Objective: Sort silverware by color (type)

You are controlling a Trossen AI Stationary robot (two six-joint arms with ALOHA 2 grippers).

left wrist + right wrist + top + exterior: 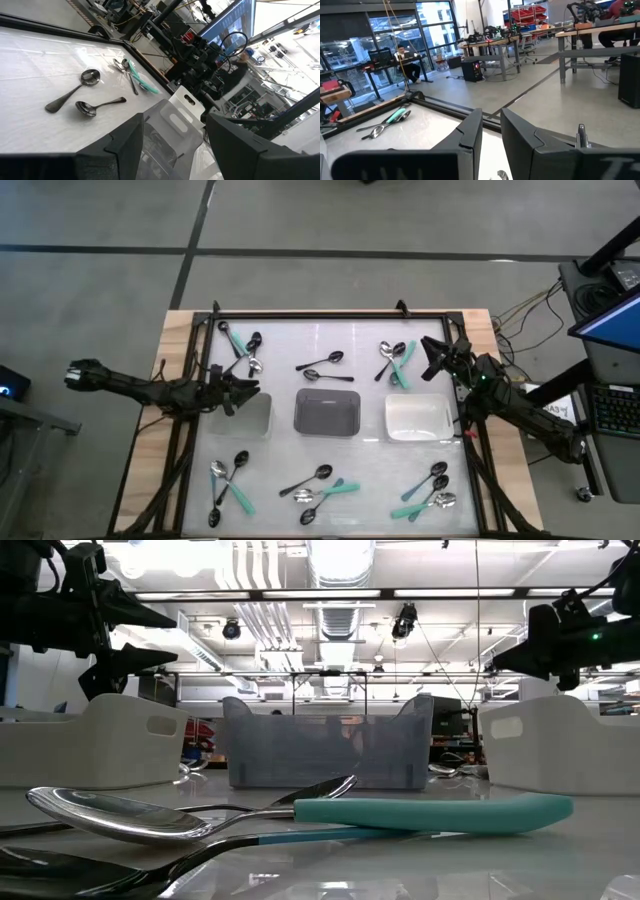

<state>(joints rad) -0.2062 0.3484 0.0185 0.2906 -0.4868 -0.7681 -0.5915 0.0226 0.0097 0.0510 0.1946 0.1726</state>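
Small black, silver and mint-green spoons lie flat on the table in several clusters: far left (pixel 242 346), far middle (pixel 322 365), far right (pixel 395 360), near left (pixel 229 481), near middle (pixel 320 486) and near right (pixel 430 491). My left gripper (pixel 238 390) (pixel 172 132) hangs open and empty over the far edge of the clear left tray (pixel 248 416). My right gripper (pixel 431 357) (pixel 491 131) is open by a narrow gap and empty. It is raised beside the far-right spoons, past the white tray's (pixel 418 418) far edge. Both grippers show high above the table in the low view.
A grey tray (pixel 327 412) stands mid-table between the clear and white trays. A black frame (pixel 330 314) borders the table. Two black spoons (pixel 82 92) and a green-and-silver pair (pixel 134 75) lie ahead of my left gripper. A person (pixel 402 56) sits at a desk in the room.
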